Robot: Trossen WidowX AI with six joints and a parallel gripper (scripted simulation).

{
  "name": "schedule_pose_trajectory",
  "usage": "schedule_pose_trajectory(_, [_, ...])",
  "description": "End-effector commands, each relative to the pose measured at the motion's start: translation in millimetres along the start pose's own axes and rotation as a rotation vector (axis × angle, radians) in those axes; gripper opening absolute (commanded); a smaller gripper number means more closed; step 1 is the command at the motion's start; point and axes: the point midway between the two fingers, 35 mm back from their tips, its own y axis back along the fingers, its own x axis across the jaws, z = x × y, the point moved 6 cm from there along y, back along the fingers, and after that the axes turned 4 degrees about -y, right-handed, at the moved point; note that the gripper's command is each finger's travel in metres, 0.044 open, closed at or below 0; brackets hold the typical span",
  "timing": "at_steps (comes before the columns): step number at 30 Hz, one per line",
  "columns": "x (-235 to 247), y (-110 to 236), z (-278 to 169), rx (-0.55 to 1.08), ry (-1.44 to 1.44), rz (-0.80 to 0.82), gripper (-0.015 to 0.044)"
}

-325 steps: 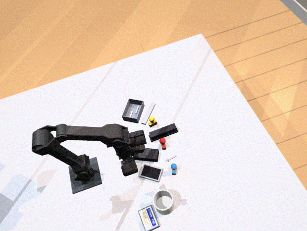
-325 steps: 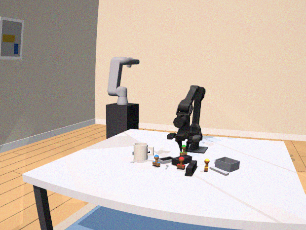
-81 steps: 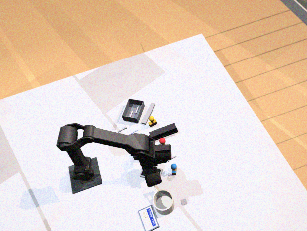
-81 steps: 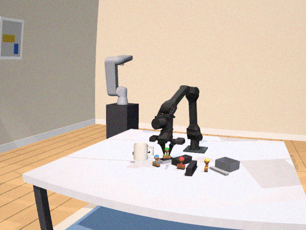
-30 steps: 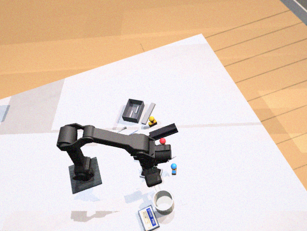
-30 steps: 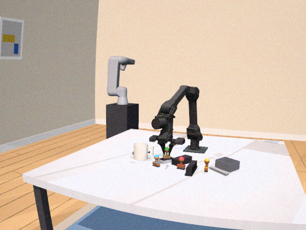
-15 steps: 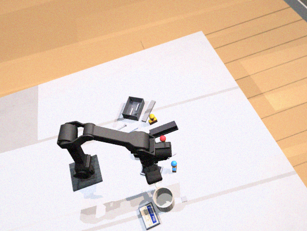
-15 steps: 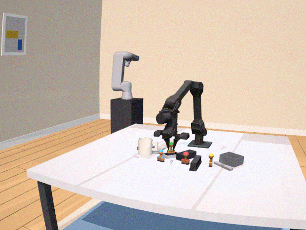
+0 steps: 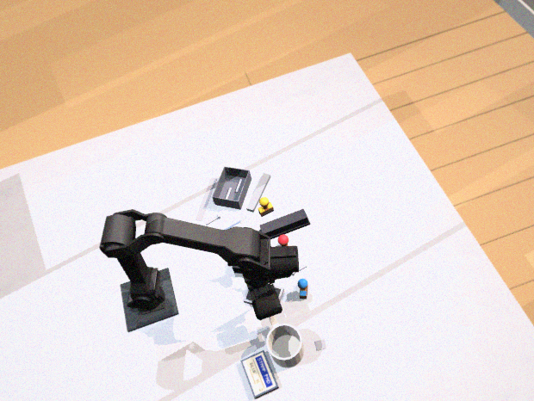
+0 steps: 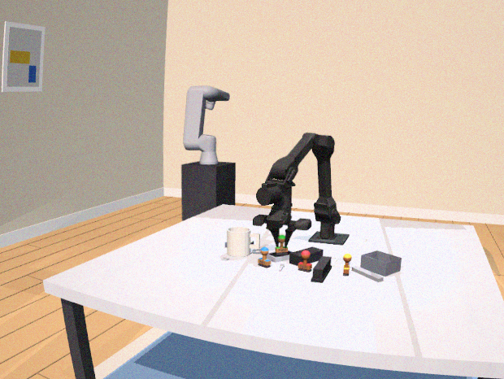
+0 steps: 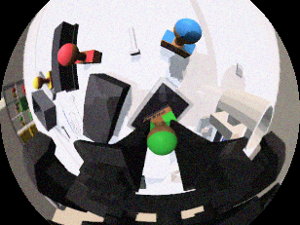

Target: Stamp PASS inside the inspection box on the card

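Green-knobbed stamp (image 11: 161, 138) — clamped between end effector (image 11: 155, 131) fingers.

Robot lab: pedestal-mounted spare arm (image 10: 200, 122)

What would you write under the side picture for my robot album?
Black arm's tool grips the green-knobbed stamp on a table, beside a mug and three other stamps.

Arm (image 9: 202, 239) over white table (image 9: 388, 301); blue-knob stamp (image 9: 302, 287), mug (image 9: 283, 342), card (image 9: 258, 373) nearby.
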Motion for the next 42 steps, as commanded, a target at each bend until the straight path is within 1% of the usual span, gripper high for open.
schedule_pose_trajectory(1, [0,2,0,-0.001,0.000,0.002,0.0000])
schedule_pose_trajectory(12, [0,8,0,-0.001,0.000,0.002,0.0000])
schedule_pose_trajectory(42, [1,54,1,-0.001,0.004,0.002,0.0000])
